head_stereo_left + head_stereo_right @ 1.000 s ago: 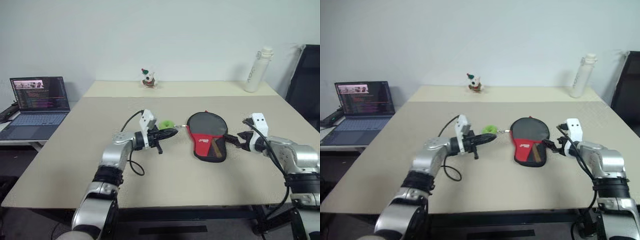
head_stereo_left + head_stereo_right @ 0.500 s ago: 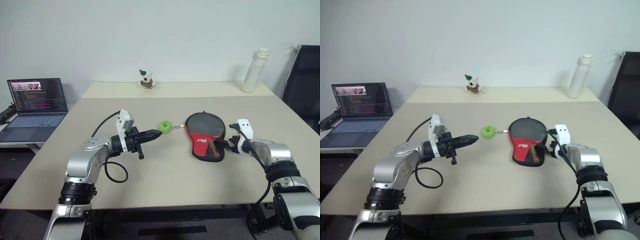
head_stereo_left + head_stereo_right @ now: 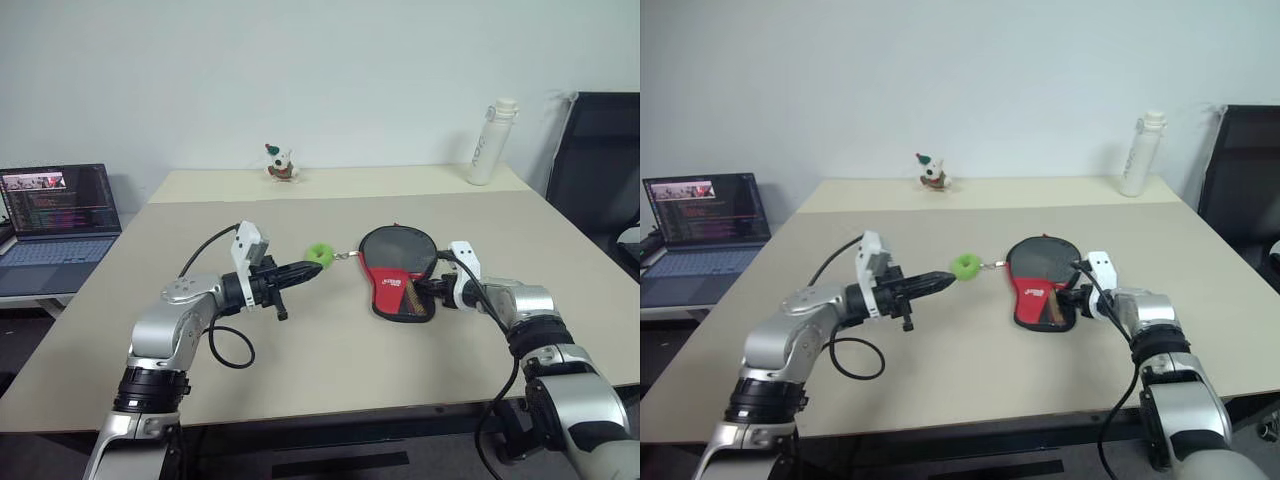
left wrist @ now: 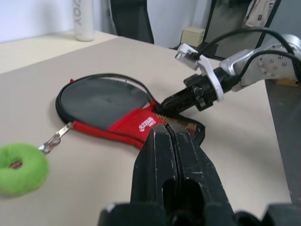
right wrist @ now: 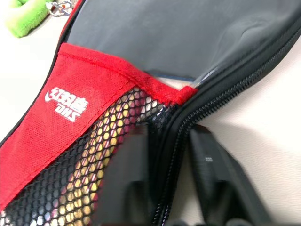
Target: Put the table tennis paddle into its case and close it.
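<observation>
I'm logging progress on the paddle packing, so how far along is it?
Done: the paddle lies inside the case, handle under the mesh. In hand: the right gripper pinches the case's zipper edge near the mesh, while the shut left gripper hovers by the green pull ring. Left: zipping the case closed.

A wide beige table [image 3: 330,360] is carrying everything. Near its centre a black fabric paddle-shaped case with a red panel and mesh section [image 3: 396,283] is lying flat. A fuzzy green ring [image 3: 319,254] is lying at the case's 10 o'clock, clipped to it. A small white figurine [image 3: 278,162] is standing at the table's 12 o'clock edge, and a tall white bottle [image 3: 486,142] is standing at 1 o'clock.
</observation>
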Tool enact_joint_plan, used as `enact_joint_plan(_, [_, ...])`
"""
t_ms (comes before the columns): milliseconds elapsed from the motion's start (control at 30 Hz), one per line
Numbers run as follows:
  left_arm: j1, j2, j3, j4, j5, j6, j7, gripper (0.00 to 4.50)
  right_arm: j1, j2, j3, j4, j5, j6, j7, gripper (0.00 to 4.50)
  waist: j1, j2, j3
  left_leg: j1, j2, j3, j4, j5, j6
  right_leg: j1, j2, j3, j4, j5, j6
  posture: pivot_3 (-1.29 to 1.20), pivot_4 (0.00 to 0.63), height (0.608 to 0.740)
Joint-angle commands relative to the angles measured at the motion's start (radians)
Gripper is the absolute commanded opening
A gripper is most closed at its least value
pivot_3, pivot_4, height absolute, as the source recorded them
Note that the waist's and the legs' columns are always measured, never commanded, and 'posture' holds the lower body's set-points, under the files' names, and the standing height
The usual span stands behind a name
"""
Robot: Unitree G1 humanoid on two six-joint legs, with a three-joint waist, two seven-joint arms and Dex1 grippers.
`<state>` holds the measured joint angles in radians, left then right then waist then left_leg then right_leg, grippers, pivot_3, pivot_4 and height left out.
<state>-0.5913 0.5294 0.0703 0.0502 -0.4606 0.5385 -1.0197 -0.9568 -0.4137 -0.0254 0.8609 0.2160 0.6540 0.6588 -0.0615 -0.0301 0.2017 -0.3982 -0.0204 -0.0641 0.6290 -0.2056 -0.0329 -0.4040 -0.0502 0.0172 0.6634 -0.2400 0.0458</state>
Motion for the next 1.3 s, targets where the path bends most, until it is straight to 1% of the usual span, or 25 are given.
enact_joint_plan(33, [0.009,0.027,0.002,-0.045,-0.014,-0.004,-0.013,0.00,-0.010,0.032,0.003,0.069,-0.007,0.021,0.032,0.18,0.000,-0.001,-0.001,0.000,0.000,0.000,0.000,0.000,0.000,0.000,0.000,0.000,0.000,0.000,0.000,0.00,0.150,0.740])
enact_joint_plan(67, [0.022,0.041,0.001,-0.055,-0.024,0.002,-0.033,0.00,-0.019,0.039,-0.002,0.072,0.002,0.031,0.050,0.01,-0.001,-0.002,-0.001,0.000,0.000,0.000,0.000,0.000,0.000,0.000,0.000,0.000,0.000,0.000,0.000,0.00,0.150,0.740])
enact_joint_plan(233, [0.113,0.140,-0.008,-0.116,-0.059,0.015,-0.160,0.00,-0.040,0.077,0.013,0.011,0.032,0.120,0.152,0.01,-0.014,-0.002,-0.001,0.000,0.001,0.001,-0.002,0.000,0.000,-0.001,0.001,0.001,0.000,0.000,-0.002,0.00,0.150,0.740])
enact_joint_plan(333, [0.148,0.184,-0.002,-0.138,-0.078,0.025,-0.201,0.00,-0.007,0.108,0.044,-0.117,0.057,0.217,0.194,0.01,-0.024,-0.001,-0.001,-0.001,0.004,0.001,-0.004,0.000,0.000,-0.003,0.003,0.001,-0.001,0.000,-0.003,0.00,0.150,0.740])
enact_joint_plan(400, [0.157,0.197,0.002,-0.148,-0.092,0.037,-0.211,0.00,0.043,0.124,0.061,-0.240,0.084,0.301,0.201,0.01,-0.024,-0.001,-0.001,-0.001,0.013,0.001,-0.004,0.000,0.000,-0.003,0.007,0.000,-0.001,0.000,-0.003,0.00,0.150,0.740])
enact_joint_plan(433, [0.161,0.201,0.002,-0.153,-0.098,0.042,-0.215,0.00,0.071,0.131,0.066,-0.305,0.100,0.344,0.198,0.01,-0.023,-0.001,-0.001,-0.001,0.013,0.000,-0.004,0.000,0.000,-0.003,0.009,0.000,-0.001,0.000,-0.003,0.00,0.150,0.740])
enact_joint_plan(567, [0.200,0.218,-0.015,-0.194,-0.095,0.026,-0.236,0.00,0.197,0.161,0.054,-0.568,0.174,0.526,0.136,0.01,-0.022,-0.001,-0.001,-0.001,0.015,-0.001,-0.005,-0.001,0.000,-0.004,0.013,-0.001,0.000,-0.002,-0.004,0.00,0.150,0.740])
enact_joint_plan(667, [0.220,0.211,-0.017,-0.227,-0.115,0.042,-0.230,0.00,0.303,0.178,0.032,-0.764,0.223,0.653,0.076,0.01,-0.018,-0.001,-0.001,-0.001,0.015,-0.002,-0.006,-0.001,0.000,-0.005,0.013,0.000,0.000,-0.002,-0.004,0.00,0.150,0.740])
enact_joint_plan(767, [0.223,0.206,-0.022,-0.237,-0.125,0.053,-0.226,0.00,0.407,0.201,-0.023,-0.947,0.263,0.775,0.003,0.01,-0.012,-0.001,-0.001,-0.002,0.015,-0.002,-0.005,-0.001,-0.001,-0.005,0.012,-0.001,-0.001,-0.003,-0.003,0.00,0.150,0.740])
enact_joint_plan(867, [0.219,0.206,-0.026,-0.234,-0.128,0.056,-0.227,0.00,0.480,0.229,-0.077,-1.078,0.291,0.870,-0.055,0.01,-0.002,-0.001,-0.001,-0.002,0.015,-0.002,-0.005,-0.001,-0.001,-0.005,0.012,0.000,-0.001,-0.004,-0.002,0.00,0.150,0.740])
enact_joint_plan(1033, [0.198,0.200,-0.040,-0.210,-0.123,0.053,-0.229,0.00,0.568,0.285,-0.147,-1.201,0.303,0.957,-0.134,0.01,0.009,-0.001,-0.001,-0.002,0.015,-0.002,-0.005,-0.001,-0.001,-0.005,0.012,-0.001,-0.001,-0.004,-0.003,0.00,0.150,0.740])
enact_joint_plan(1200, [0.186,0.192,-0.050,-0.201,-0.119,0.050,-0.227,0.00,0.581,0.342,-0.183,-1.204,0.288,0.950,-0.200,0.01,0.009,-0.001,-0.001,-0.002,0.015,-0.001,-0.005,-0.001,-0.001,-0.005,0.012,-0.001,-0.002,-0.004,-0.004,0.00,0.150,0.740])
enact_joint_plan(1300, [0.186,0.189,-0.048,-0.202,-0.119,0.051,-0.222,0.00,0.579,0.355,-0.194,-1.190,0.280,0.938,-0.233,0.01,0.009,-0.002,-0.001,-0.001,0.015,-0.001,-0.005,-0.001,-0.001,-0.005,0.012,-0.001,-0.002,-0.004,-0.004,0.00,0.150,0.740])
